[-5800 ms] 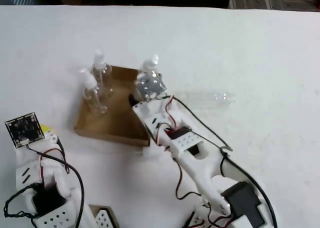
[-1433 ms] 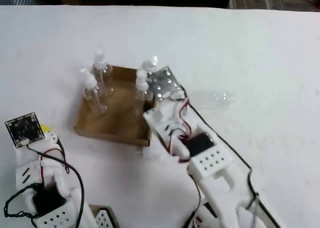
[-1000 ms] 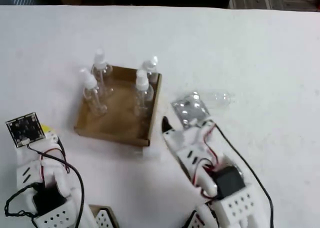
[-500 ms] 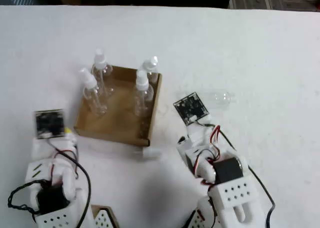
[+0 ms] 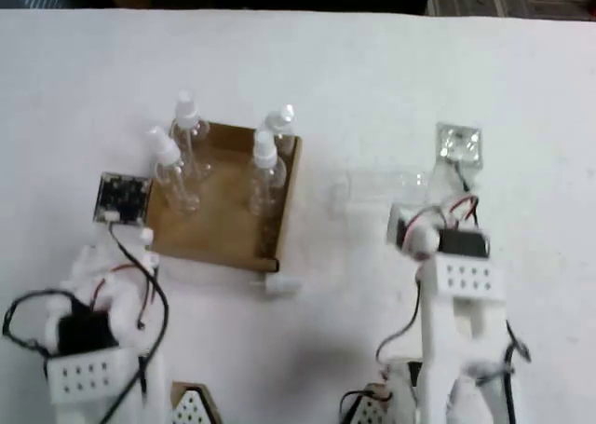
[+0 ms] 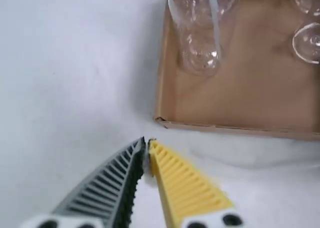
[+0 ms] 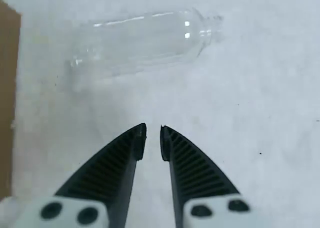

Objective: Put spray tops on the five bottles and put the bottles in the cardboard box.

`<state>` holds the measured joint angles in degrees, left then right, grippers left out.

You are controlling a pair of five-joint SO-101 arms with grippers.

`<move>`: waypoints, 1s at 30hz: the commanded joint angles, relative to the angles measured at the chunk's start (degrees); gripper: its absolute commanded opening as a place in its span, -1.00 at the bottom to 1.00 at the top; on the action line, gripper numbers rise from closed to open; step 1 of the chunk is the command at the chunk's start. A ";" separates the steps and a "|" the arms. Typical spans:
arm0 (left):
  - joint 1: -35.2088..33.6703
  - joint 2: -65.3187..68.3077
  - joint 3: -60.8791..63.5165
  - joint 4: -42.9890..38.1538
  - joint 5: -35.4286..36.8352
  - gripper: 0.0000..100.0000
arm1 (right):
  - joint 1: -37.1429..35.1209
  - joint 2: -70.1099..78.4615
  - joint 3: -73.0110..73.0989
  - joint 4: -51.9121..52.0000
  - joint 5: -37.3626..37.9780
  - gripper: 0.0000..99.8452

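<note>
Four capped bottles [image 5: 266,168] in box [image 5: 282,205]; uncapped bottle [image 7: 142,40] flat.

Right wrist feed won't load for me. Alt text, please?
A clear, uncapped bottle lies on its side on the white table, ahead of the right gripper, which is slightly open, empty and clear of it. An edge of the cardboard box shows beyond the bottle's base.

A white surface [image 5: 419,79] is recorded. A box [image 5: 219,214] is set on it. An uncapped bottle [image 5: 382,184] is laid sideways nearby, and a spray top [image 5: 279,284] by the box's corner.
</note>
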<state>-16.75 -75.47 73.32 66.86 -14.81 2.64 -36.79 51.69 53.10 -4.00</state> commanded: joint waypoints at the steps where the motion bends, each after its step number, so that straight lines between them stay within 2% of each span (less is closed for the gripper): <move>1: 0.84 6.99 -2.90 -4.22 -0.62 -0.96 | 0.66 7.16 -7.38 -1.01 -5.54 -0.96; 9: 0.48 6.55 0.88 -6.86 -0.62 -0.95 | 3.65 18.15 -22.15 -1.01 -6.86 -0.96; 13: 0.48 6.55 1.76 -7.12 -0.70 -0.95 | 2.33 25.19 -29.45 0.66 -15.30 -0.91; 17: 0.48 6.55 1.76 -7.12 -0.70 -0.95 | -0.31 33.54 -37.71 5.67 -24.26 -0.58; 19: 0.48 6.55 1.85 -7.12 -0.79 -0.95 | -1.63 37.41 -41.85 8.75 -27.25 -0.49; 30: 0.48 6.55 2.64 -7.30 -0.79 -0.95 | -3.82 57.98 -57.76 11.12 -35.25 -0.48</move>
<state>-16.75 -68.79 76.40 61.05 -14.99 -0.35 18.24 -0.18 63.47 -37.93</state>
